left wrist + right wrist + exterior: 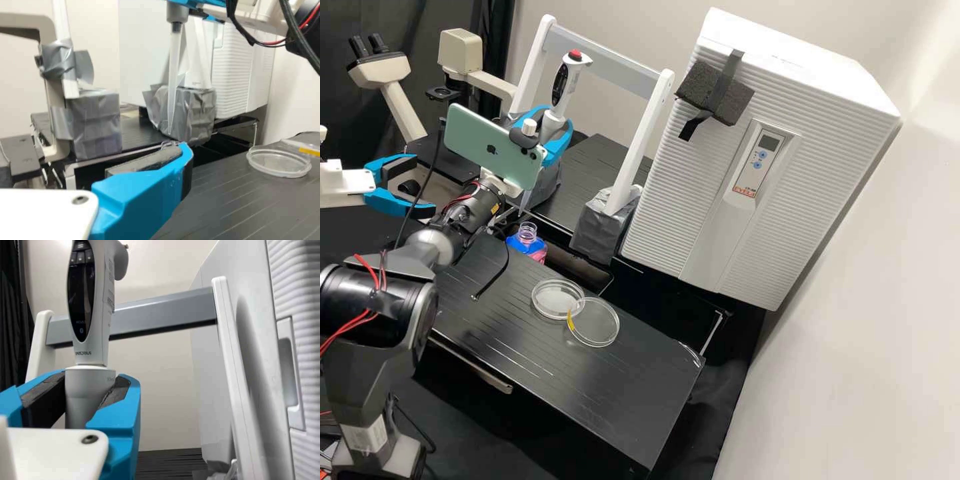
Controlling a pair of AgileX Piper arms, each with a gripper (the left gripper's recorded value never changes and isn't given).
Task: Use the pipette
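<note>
Pipette [561, 83]: white body, dark display face, red button on top. Held upright in my right jaws, which are closed on its lower barrel [86, 390], one blue finger [122, 407] on each side. Long axis close to vertical, with a slight lean in the high view; button end up, tip [174, 75] pointing straight down. Position: raised in the air over the back of the desk [587, 393], in front of the grey crossbar of the white stand [639, 137]. The clear tip hangs free and touches nothing, seen against a tape-wrapped foot [187, 115] of that stand.

Left jaws: open, blue fingers [397, 202] spread, gripping nothing. Position: low at the left side of the desk, well apart from the pipette.

Bottle [528, 241]: small, clear, pink liquid inside, upright, below the pipette and nearer the camera.

Petri dish [558, 298] and second clear dish [593, 322]: one flat on the desk, the other leaning on its rim, rims overlapping, a yellow strip [572, 322] where they meet.

Ribbed white cabinet [753, 153]: just beside the stand, at the desk's far right.
</note>
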